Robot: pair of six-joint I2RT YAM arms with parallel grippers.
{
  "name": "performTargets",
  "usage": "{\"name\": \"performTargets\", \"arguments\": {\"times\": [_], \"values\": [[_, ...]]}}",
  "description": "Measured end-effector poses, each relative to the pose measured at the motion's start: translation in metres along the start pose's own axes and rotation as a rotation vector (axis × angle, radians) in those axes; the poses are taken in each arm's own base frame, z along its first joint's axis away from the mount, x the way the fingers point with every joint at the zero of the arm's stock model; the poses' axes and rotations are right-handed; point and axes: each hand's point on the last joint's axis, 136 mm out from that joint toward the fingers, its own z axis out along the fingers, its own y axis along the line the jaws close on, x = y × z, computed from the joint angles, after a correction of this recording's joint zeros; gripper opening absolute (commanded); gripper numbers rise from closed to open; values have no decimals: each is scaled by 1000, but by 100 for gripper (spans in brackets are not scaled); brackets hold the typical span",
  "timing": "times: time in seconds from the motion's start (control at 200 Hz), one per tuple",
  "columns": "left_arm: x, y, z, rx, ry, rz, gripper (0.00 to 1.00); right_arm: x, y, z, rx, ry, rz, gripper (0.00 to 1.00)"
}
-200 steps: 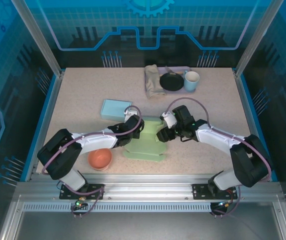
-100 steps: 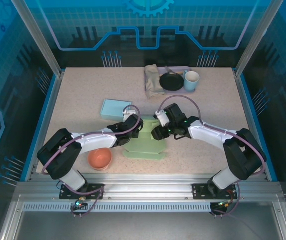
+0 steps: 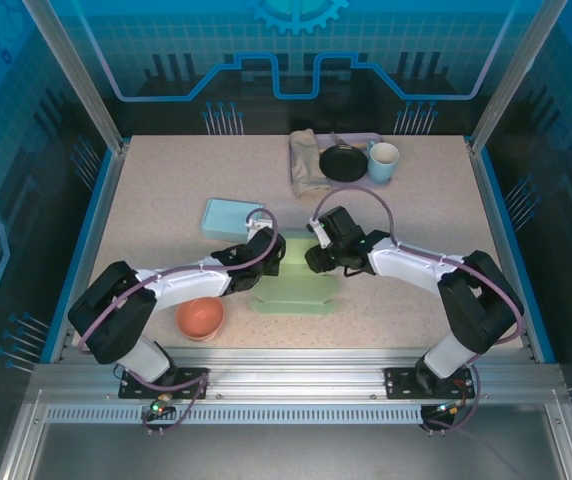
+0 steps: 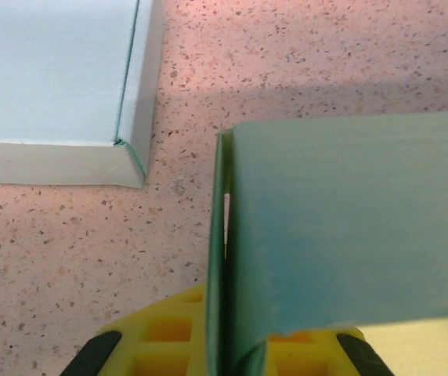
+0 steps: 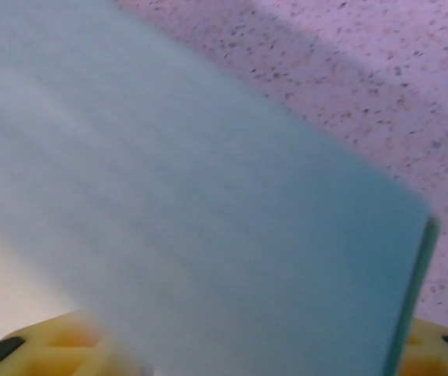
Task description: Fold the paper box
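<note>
While pinched in left gripper (image 4: pixel 224 356), wall of paper box (image 4: pixel 349 227); grip unclear at right gripper (image 3: pixel 313 262).

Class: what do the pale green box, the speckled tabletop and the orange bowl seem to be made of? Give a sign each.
Pale green box: thin matte card or stiff paper; its flap shows a sharp crease and slim edge. Speckled tabletop: smooth stone-look laminate, probably; fine dark flecks. Orange bowl: likely plastic from its even colour; too small to be sure.
</note>
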Motion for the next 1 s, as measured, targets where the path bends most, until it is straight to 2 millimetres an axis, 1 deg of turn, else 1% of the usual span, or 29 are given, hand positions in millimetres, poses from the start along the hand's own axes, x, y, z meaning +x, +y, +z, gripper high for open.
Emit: {"name": "performTargets", "arguments": {"times": [0.05,0.115,0.19,0.275,0.48,0.74,0.88,1.0], "values": [[-1,-1,-2,5,-1,-8,8,-2,-5,0,28,-4,13,40],[1,0,-3,1,6,-15,8,-3,-11,-1,68,-7,26,38],[2,1,-4,-9,18,-31,8,-2,-17,-2,108,-6,38,38],[-1,1,-8,-31,20,-49,8,-4,-22,-4,156,-5,49,38],[-10,1,-15,-67,9,-98,8,-15,-36,-13,299,-23,83,37],[-15,-9,-11,-78,11,-123,8,-17,-51,-21,437,-26,114,38],[-16,-10,-10,-80,10,-127,9,-19,-54,-22,472,-28,122,40],[-16,-9,-10,-82,11,-127,9,-21,-50,-21,456,-39,121,43]]}}
